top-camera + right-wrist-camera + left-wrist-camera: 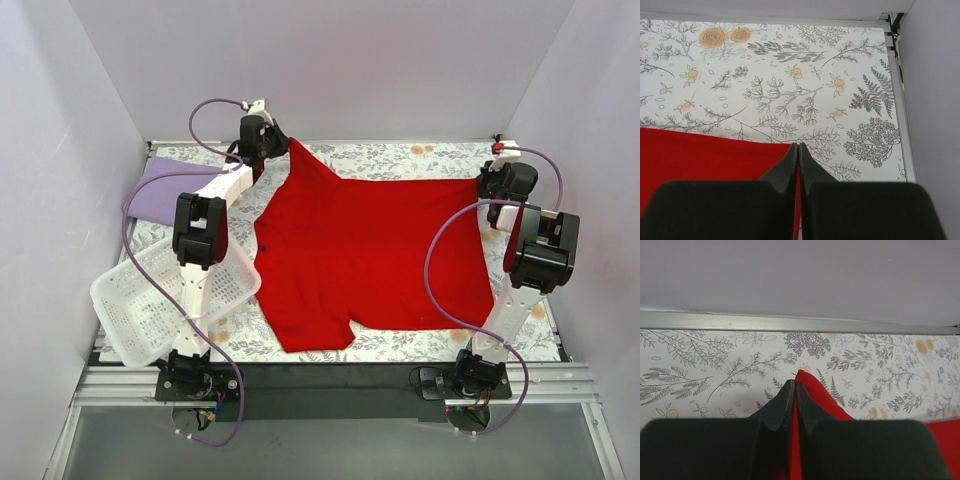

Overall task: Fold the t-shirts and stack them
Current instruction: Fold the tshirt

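Observation:
A red t-shirt (370,250) lies spread across the middle of the floral table cover. My left gripper (268,150) is shut on its far-left corner; in the left wrist view the red cloth (815,390) sticks out between the closed fingers (794,385). My right gripper (492,180) is shut on the far-right corner; the red cloth (715,155) runs left from my closed fingers (798,147) in the right wrist view. A folded lilac t-shirt (165,190) lies at the far left.
A white plastic basket (160,300) sits at the near left, partly under the left arm. The metal table rail (790,322) and back wall are just beyond both grippers. The right table edge (900,100) is close to the right gripper.

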Available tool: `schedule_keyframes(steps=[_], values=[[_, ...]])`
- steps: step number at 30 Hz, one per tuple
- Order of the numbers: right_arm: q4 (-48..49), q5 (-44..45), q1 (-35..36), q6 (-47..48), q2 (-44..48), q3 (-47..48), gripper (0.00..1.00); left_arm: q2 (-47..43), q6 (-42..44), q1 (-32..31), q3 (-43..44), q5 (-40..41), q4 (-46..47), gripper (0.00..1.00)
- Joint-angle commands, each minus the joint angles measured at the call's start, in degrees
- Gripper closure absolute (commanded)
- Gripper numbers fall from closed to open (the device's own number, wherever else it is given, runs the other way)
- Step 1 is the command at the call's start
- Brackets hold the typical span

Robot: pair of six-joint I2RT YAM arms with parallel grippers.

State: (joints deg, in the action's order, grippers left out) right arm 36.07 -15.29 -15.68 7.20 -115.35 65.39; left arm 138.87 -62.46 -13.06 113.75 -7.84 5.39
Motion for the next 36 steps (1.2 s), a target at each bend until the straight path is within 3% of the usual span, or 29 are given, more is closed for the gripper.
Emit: schedule_keyframes(steps=[1,7,22,36], values=[[2.51,-0.18,-0.4,-2.37,0.47,2.55,0.99,0.09,-0.21,0.49,2.35,-2.7,2.26,1.0],[2.07,-4.22,-0.93,-2.98,2.84,0.89,0.99,-2.45,-0.38,0.49,-0.37,-6.66,3.58,1.0],[-1.88,-7.65,-2.86,-2.28,10.14,-4.21,0.99,-24.86,3.83,0.49,-30.32,-11.85,10.52,1.0],[-6.63,-5.98,-3.3,0.27,11.2,-5.09,0.99,-37.61,3.57,0.49,-46.5,-13.08,11.23,1.0]])
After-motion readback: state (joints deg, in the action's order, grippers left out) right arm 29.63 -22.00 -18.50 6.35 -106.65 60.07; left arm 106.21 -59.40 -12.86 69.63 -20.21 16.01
